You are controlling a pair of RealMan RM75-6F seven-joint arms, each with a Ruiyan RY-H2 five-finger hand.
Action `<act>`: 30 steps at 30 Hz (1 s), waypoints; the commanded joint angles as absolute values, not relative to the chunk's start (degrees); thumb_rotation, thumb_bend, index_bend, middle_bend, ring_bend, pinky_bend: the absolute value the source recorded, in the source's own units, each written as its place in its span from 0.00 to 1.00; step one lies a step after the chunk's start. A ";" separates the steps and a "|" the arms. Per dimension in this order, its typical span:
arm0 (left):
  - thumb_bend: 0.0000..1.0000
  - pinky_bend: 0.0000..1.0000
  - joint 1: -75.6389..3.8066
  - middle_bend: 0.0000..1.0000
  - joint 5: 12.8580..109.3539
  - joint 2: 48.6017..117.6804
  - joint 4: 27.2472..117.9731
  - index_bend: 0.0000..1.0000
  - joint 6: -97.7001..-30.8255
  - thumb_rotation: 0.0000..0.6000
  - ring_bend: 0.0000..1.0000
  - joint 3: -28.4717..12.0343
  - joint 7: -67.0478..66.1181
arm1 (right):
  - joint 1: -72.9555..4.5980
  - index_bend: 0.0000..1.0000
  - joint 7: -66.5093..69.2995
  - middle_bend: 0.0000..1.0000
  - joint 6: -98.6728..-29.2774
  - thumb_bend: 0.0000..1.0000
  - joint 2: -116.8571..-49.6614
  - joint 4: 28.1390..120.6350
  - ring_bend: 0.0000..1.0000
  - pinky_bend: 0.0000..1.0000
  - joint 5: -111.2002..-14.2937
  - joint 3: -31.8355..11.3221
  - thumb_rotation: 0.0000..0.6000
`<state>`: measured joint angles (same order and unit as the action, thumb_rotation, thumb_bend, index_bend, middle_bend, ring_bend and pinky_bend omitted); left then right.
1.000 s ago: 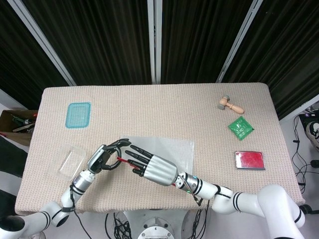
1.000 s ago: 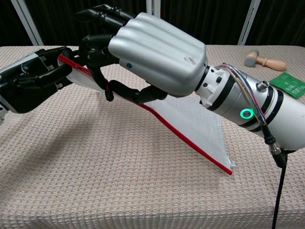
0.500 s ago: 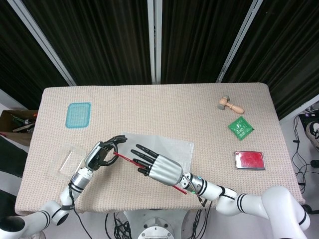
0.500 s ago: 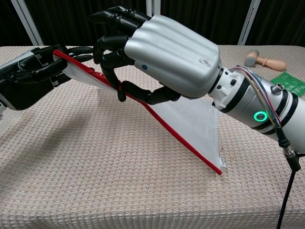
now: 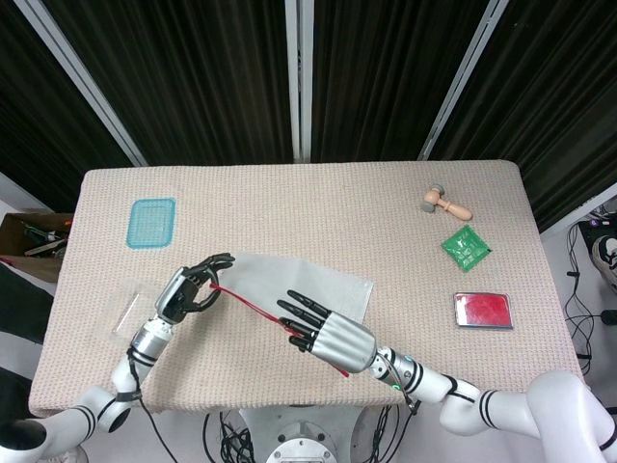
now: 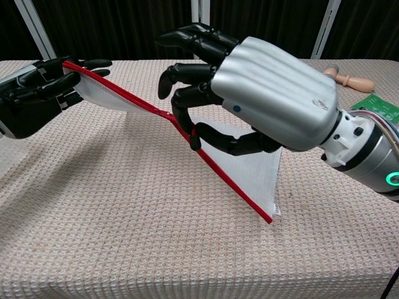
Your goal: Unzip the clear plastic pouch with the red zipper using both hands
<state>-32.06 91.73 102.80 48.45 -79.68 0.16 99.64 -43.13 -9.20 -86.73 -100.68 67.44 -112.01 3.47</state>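
The clear plastic pouch is held tilted above the table, its red zipper stretched in a straight line between my hands. My left hand grips the zipper's left end corner, raised off the cloth. My right hand is further along the zipper, and its thumb and a finger pinch the zipper pull. The pouch's far right corner touches the table. The right hand hides part of the pouch in both views.
A clear plastic container lies just left of my left hand, with a teal lid behind it. At the right are a small wooden hammer, a green packet and a red tin.
My right hand has slid rightward along the red zipper, away from the left hand. The left hand has drawn its end leftward, so more zipper shows between them.
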 commanded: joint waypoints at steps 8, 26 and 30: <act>0.48 0.16 -32.01 0.24 88.94 103.19 46.62 0.70 -75.79 1.00 0.11 -1.71 100.70 | -37.92 0.92 -8.85 0.28 -88.56 0.50 -98.07 69.00 0.00 0.00 -112.57 7.30 1.00; 0.48 0.16 -31.40 0.24 86.89 104.09 44.15 0.71 -71.24 1.00 0.11 -3.19 101.66 | -29.45 0.92 -7.93 0.29 -92.99 0.50 -95.03 69.29 0.00 0.00 -114.98 11.77 1.00; 0.48 0.16 -31.38 0.24 86.92 104.21 44.27 0.71 -71.06 1.00 0.11 -3.39 101.29 | -28.55 0.92 -7.92 0.29 -93.47 0.50 -94.64 69.32 0.00 0.00 -115.91 12.04 1.00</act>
<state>-31.38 86.92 104.19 44.26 -71.07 -3.38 101.30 -28.69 -7.96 -93.36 -94.73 69.28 -115.75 11.97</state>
